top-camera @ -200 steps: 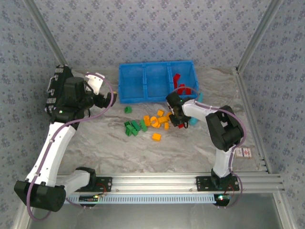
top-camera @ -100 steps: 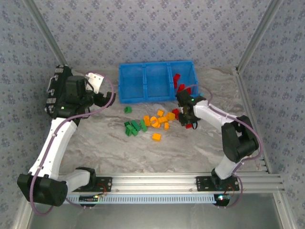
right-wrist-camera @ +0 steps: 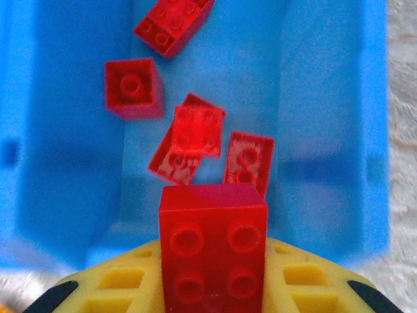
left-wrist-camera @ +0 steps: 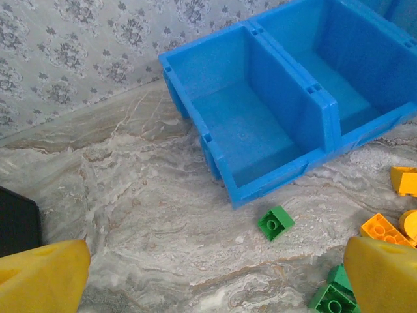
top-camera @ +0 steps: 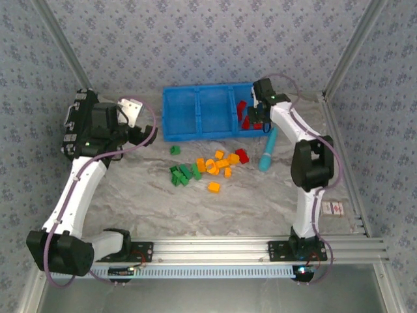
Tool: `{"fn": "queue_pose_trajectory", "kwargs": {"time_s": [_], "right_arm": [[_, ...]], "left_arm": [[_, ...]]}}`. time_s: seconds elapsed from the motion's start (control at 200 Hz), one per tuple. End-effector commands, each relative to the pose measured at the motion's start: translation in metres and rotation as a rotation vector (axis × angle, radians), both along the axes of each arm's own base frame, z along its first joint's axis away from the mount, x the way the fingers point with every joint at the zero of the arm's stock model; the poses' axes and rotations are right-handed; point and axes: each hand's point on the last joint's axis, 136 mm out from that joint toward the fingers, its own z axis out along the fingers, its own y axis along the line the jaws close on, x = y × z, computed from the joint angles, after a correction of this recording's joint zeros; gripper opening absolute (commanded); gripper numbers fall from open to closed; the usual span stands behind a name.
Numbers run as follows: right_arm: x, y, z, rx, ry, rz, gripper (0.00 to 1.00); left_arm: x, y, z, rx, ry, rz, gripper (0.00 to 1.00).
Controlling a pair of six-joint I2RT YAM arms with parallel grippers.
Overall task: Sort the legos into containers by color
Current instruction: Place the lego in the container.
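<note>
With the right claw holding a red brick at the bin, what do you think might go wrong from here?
1. The red brick in the right claw looks close to the near wall of the right compartment of the blue bin. Released here, it might clip the rim or bounce off the tilted red bricks inside.
2. The teal piece lies on the table beneath the right arm, so a low return could knock it away.

The bin [top-camera: 195, 114] is bright blue, and inside it lie red legos [right-wrist-camera: 133, 88]. Green legos [top-camera: 182, 175] and orange-yellow legos [top-camera: 218, 164] dot the grey-white marbled worktop [top-camera: 163, 202], beside a teal piece [top-camera: 267, 151]. The walls [top-camera: 195, 39] carry a blue-grey floral print. The left hand [left-wrist-camera: 215, 261] has yellow fingers [left-wrist-camera: 45, 277].
</note>
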Motion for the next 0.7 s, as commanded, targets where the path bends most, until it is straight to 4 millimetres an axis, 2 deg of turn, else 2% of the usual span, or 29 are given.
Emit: {"fn": "queue_pose_trajectory", "kwargs": {"time_s": [0.0,0.07,0.17,0.32,0.52,0.695], "right_arm": [[0.017,-0.001,-0.016,-0.029,0.027,0.035,0.31],[0.03,0.0,-0.027,-0.025,0.028,0.037,0.33],[0.045,0.003,-0.033,-0.02,0.024,0.038,0.36],[0.053,0.008,-0.026,-0.014,-0.001,0.041,0.42],[0.037,0.008,-0.009,-0.025,-0.018,0.043,0.5],[0.005,0.012,0.011,-0.008,-0.037,0.055,0.49]], "left_arm": [[0.006,0.005,-0.005,0.019,0.003,0.008,1.0],[0.011,0.006,-0.011,0.019,0.025,0.011,1.0],[0.015,0.007,-0.018,0.012,0.056,0.012,1.0],[0.016,0.006,-0.019,-0.005,0.067,0.007,1.0],[0.012,0.003,-0.011,-0.027,0.051,-0.003,1.0],[0.002,0.002,0.009,-0.049,-0.003,-0.011,1.0]]}}
